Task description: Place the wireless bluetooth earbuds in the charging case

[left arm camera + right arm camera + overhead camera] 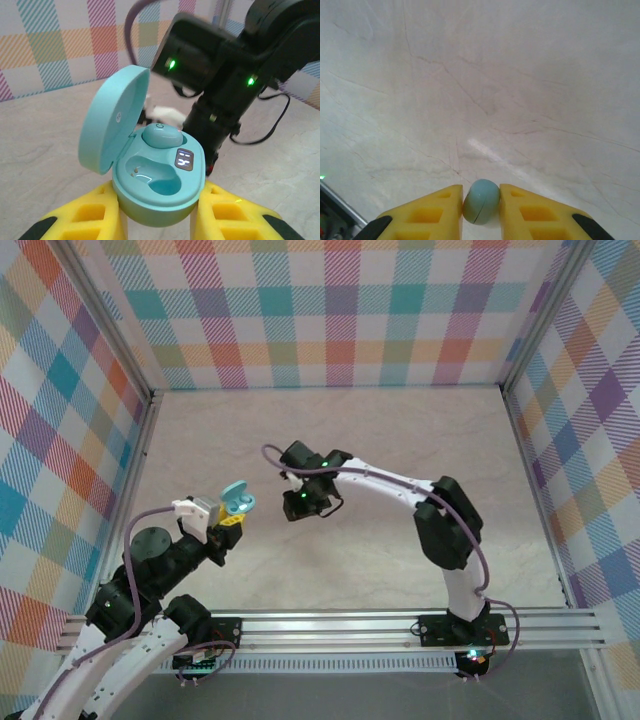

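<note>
The right claw (481,212) is pinching a blue earbud (481,201) just right of the open case (150,192), which the left claw (160,220) is clamping left of centre overhead, its empty socket (150,175) facing upward.

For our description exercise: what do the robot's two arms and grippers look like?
The left arm and right arm have white links, black joint housings and a purple cable along each. Green lights glow on the right wrist. The left gripper and right gripper have yellow fingers with hollow cells and black patches.
</note>
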